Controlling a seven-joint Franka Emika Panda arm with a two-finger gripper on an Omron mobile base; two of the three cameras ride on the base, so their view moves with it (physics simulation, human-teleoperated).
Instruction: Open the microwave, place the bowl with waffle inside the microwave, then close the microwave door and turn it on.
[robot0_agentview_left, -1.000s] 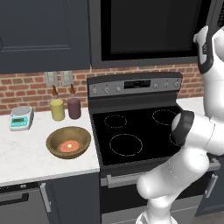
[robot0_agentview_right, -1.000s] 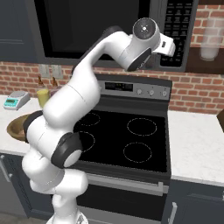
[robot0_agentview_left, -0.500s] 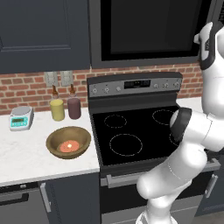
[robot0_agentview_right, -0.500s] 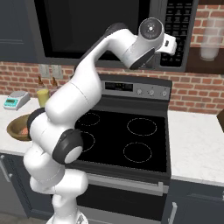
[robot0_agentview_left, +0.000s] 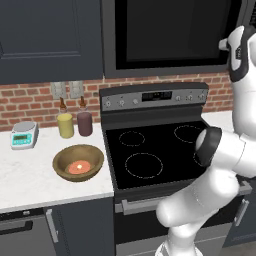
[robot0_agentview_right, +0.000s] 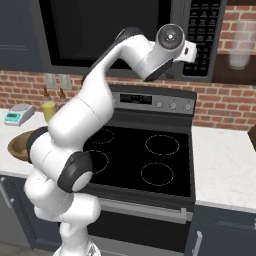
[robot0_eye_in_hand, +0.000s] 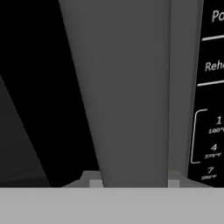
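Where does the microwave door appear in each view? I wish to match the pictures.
Left base view: microwave door, top centre, above the stove.
Right base view: door, top left, above the stove.
Hand view: the door's handle bar runs down the middle, black glass left.
Shared landmark: the keypad, right of the door.

A dark grey microwave with a black glass microwave door is seen; white keypad lettering, possibly numerals, is shown. A brown bowl with a reddish-orange waffle is set on the white marbled bench, before red brick.
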